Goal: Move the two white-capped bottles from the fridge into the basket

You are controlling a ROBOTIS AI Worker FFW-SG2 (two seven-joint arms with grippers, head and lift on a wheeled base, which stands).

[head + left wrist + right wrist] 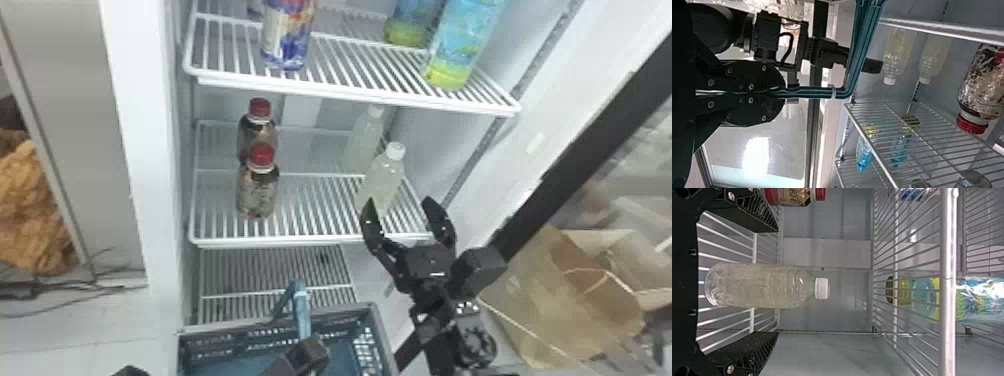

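White-capped bottles, ahead of the right tool: clear glossy plastic; caps smooth plastic. Tool's fingers: matt black, inner faces ribbed. Shelf, beyond tool: smooth white-coated wire. Basket, left of tool: matt perforated plastic. Bag, right of tool: creased brown paper.

The two white-capped bottles are a cloudy, pale yellow-green, while the red-capped bottles are dark brown with blotchy grey and beige markings. Higher up, the tall bottles go from bright blue with greenish swirls to lime yellow at the base, and another bottle mixes white and deep blue with red and orange patches. White shelves make thin parallel stripes, the basket is dark blue-grey with a teal handle, and the right gripper is black
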